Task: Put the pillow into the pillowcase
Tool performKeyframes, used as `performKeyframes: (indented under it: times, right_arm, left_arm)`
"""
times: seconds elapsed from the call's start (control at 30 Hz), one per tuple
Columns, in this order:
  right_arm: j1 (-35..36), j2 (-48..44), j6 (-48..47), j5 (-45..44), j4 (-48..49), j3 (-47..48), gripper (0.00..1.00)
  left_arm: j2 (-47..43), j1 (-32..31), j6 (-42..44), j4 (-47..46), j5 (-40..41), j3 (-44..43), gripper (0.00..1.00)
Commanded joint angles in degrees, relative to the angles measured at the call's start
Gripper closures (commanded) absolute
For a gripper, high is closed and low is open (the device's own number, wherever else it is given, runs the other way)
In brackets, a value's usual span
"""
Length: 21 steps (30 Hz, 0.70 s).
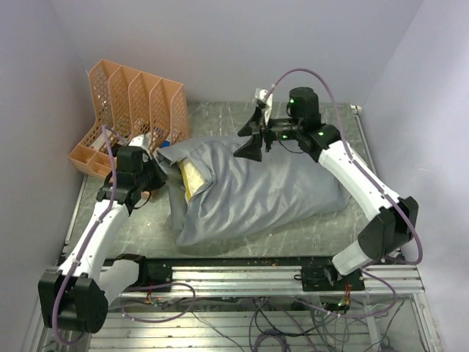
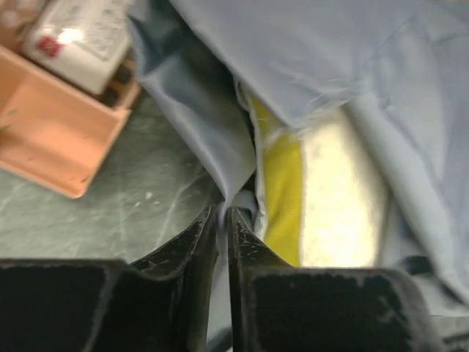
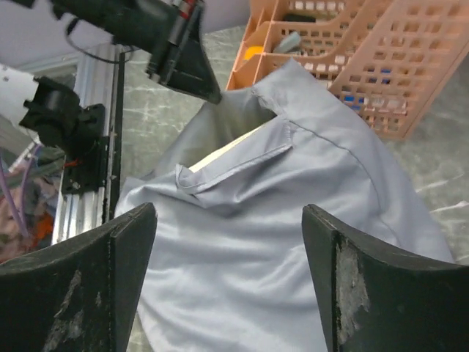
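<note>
The pillowcase (image 1: 271, 191) lay across the middle of the grey-green table (image 1: 293, 227), plump and wrinkled, with its open end turned to the left. The pillow (image 1: 192, 180) sat almost wholly inside it; only a strip showed at the mouth. From the left wrist camera that strip was the pillow's (image 2: 322, 191) cream face and yellow side edge, framed by the pillowcase's (image 2: 308, 51) blue-grey flaps above and to the left.

The left claw (image 1: 157, 176) was at the mouth of the case, raised well above the table. In its own camera the left claw's (image 2: 222, 216) jaws stood almost together, with a thin fold of the case's lower edge caught in the slit between them.

The right claw (image 1: 255, 133) hung above the far edge of the pillowcase, near its left half. Its jaws were wide apart, with nothing between them, and under the right claw (image 3: 229, 216) the pillowcase (image 3: 308, 183) lay well apart from the fingers (image 3: 110, 271).

An orange file rack (image 1: 132, 103) stood in the far left corner of the table, just beside the mouth of the case, and some small things lay in its slots, too blurred to name
</note>
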<state>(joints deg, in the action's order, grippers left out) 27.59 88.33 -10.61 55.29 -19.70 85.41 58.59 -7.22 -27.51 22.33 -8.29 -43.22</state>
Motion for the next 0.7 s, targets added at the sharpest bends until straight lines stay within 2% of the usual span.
performKeyframes:
  times: [0.0, 0.07, 0.17, 0.2, 0.27, 0.37, 0.53, 0.57, 0.63, 0.67]
  right_arm:
    - [4.4, 11.8, 4.5, -7.2, -2.0, -0.3, 0.27]
    - [8.4, 17.7, 3.6, -7.1, -6.0, 3.6, 0.35]
    - [13.4, 21.1, 4.4, -8.1, -6.4, 6.0, 0.37]
    - [15.5, 21.5, 4.4, -9.6, -6.2, 6.3, 0.37]
    - [18.0, 22.2, 4.4, -12.7, -6.1, 6.9, 0.35]
    - [20.2, 24.4, 5.4, -18.2, -6.1, 8.6, 0.33]
    - [21.5, 31.9, 6.7, -20.2, -7.1, 13.9, 0.34]
    - [21.9, 33.6, 6.7, -20.6, -7.4, 15.5, 0.39]
    - [22.7, 37.5, 7.3, -21.4, -8.0, 19.5, 0.56]
    - [23.1, 39.7, 7.6, -21.8, -8.6, 22.1, 0.62]
  left_arm:
    - [-4.1, 0.4, -2.8, 9.6, 15.7, -1.4, 0.66]
    - [-7.7, 0.4, -3.9, 12.6, 20.2, -3.2, 0.47]
    - [-13.6, 0.4, -3.6, 15.6, 23.0, -5.5, 0.15]
    - [-14.9, 0.4, -3.3, 17.0, 23.0, -6.3, 0.12]
    - [-16.9, 0.4, -2.5, 19.1, 21.6, -7.6, 0.11]
    - [-20.1, 0.4, -2.2, 19.4, 15.3, -8.3, 0.12]
    - [-25.6, 0.4, -4.2, 19.0, 9.3, -8.7, 0.16]
    - [-26.6, 0.4, -4.5, 19.4, 8.8, -9.1, 0.16]
    - [-28.4, 0.4, -5.2, 20.3, 8.2, -9.6, 0.16]
    - [-29.2, 0.4, -5.3, 20.8, 8.0, -10.0, 0.17]
